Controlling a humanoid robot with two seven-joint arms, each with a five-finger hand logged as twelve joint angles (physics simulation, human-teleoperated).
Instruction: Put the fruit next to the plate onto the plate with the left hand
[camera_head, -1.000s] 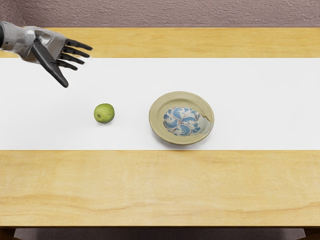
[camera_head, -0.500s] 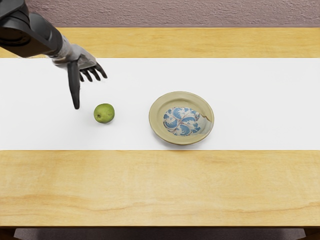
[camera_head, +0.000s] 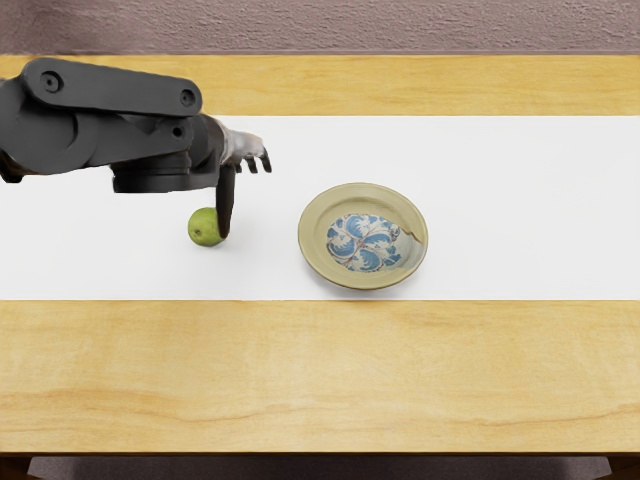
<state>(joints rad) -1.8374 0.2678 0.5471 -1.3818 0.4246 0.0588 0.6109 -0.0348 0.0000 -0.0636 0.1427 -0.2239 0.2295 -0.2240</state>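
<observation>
A small green fruit (camera_head: 204, 229) lies on the white runner, a short way left of the plate (camera_head: 312, 238). The plate is olive-rimmed with a blue pattern in its middle and holds nothing. My left hand (camera_head: 241, 183) hangs above the fruit's right side, its arm reaching in from the left edge. The dark thumb (camera_head: 226, 205) points down across the fruit's right edge, and the other fingers (camera_head: 257, 161) are spread toward the back. The hand is open and grasps nothing. The forearm (camera_head: 100, 130) hides the runner behind the fruit. The right arm is not in view.
A white runner (camera_head: 500, 200) crosses the wooden table (camera_head: 320, 380) from left to right. A bare wood strip lies in front of it and another behind. Beyond the back edge is a purple-grey wall (camera_head: 400, 25).
The left arm has swung right and down from the far left corner. The hand has gone from left of the fruit to over its right side. Fruit and plate have not moved.
</observation>
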